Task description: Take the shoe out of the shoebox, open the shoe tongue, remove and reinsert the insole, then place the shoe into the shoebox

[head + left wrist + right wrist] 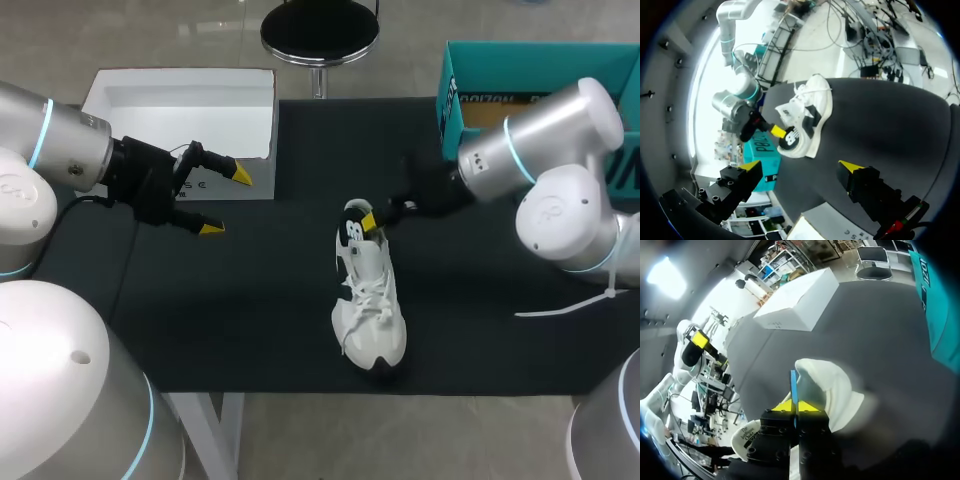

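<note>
My right gripper point(370, 218) is closed almost fully, its yellow tips pinching a thin blue sheet seen edge-on, which I take to be the insole point(793, 387). It stands up between the fingers at the heel opening of the shoe point(372, 300). In the head view this gripper reaches the heel from about 2 o'clock. The white shoe rests on its sole near the middle of the black table point(250, 300), heel toward 12 o'clock, toe toward 6, laces up. In the right wrist view the shoe's white collar sits just ahead of my closed fingers.

My left gripper point(227, 201) is spread wide and holds nothing. It hangs over the table at about 9 o'clock from the shoe, well apart from it. Just beyond it, toward 11 o'clock, lies the white box point(180, 100), open side up. The teal shoebox point(480, 60) sits at the table's far corner, about 1 o'clock from the shoe, partly behind my right arm.
</note>
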Robot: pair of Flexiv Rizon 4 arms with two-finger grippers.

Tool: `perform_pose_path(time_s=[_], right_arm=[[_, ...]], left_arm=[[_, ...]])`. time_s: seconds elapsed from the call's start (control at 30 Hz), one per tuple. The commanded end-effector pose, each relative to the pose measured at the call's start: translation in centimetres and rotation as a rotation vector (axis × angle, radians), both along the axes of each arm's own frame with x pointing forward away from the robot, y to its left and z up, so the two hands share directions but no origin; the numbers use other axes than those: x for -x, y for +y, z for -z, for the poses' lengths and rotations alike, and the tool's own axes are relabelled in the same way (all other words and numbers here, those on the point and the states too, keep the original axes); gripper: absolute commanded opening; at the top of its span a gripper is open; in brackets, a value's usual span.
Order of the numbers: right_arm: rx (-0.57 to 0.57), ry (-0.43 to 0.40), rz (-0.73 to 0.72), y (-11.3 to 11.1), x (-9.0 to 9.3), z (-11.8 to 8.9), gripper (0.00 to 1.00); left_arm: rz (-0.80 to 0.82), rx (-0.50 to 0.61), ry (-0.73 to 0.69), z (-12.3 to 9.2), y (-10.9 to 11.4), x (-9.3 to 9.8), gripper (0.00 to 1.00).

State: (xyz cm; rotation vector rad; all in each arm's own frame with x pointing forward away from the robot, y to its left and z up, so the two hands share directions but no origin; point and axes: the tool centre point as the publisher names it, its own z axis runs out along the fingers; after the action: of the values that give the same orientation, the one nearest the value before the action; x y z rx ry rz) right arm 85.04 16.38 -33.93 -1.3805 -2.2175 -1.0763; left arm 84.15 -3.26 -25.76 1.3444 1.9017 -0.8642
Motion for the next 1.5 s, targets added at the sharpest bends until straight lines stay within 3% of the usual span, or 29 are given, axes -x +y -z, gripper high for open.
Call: perform_pose_path(time_s=[0.03, 0.43, 0.57, 0.63, 0.67, 0.7, 1.2, 1.5], right_arm=[[-0.001, 0.01, 0.002, 0.2, 0.7, 0.6, 0.0], [0.002, 0.064, 0.015, -0.3, 3.9, 1.6, 0.0], [0.009, 0.073, 0.013, -0.5, 4.1, 1.6, 0.0], [0.009, 0.072, 0.016, -0.6, 4.0, 1.5, 0.21], [0.009, 0.068, 0.016, -0.7, 3.8, 1.3, 0.56], [0.011, 0.062, 0.016, -0.6, 3.6, 1.1, 1.0], [0.057, -0.013, 0.029, -1.2, 0.2, -0.8, 1.0], [0.294, -0.038, 0.109, -3.3, -1.8, -4.6, 1.0]], left_arm=[[-0.002, -0.004, -0.001, 0.0, -0.1, 0.0, 1.0], [-0.002, -0.004, -0.001, 0.0, -0.1, 0.0, 1.0], [-0.002, -0.004, -0.001, 0.0, -0.1, 0.0, 1.0], [-0.002, -0.004, -0.001, 0.0, -0.1, 0.0, 1.0], [-0.002, -0.004, -0.001, 0.0, -0.1, 0.0, 1.0], [-0.002, -0.004, -0.001, 0.0, -0.1, 0.0, 1.0], [-0.002, -0.004, -0.001, 0.0, -0.1, 0.0, 1.0], [-0.002, -0.004, -0.001, 0.0, -0.1, 0.0, 1.0]])
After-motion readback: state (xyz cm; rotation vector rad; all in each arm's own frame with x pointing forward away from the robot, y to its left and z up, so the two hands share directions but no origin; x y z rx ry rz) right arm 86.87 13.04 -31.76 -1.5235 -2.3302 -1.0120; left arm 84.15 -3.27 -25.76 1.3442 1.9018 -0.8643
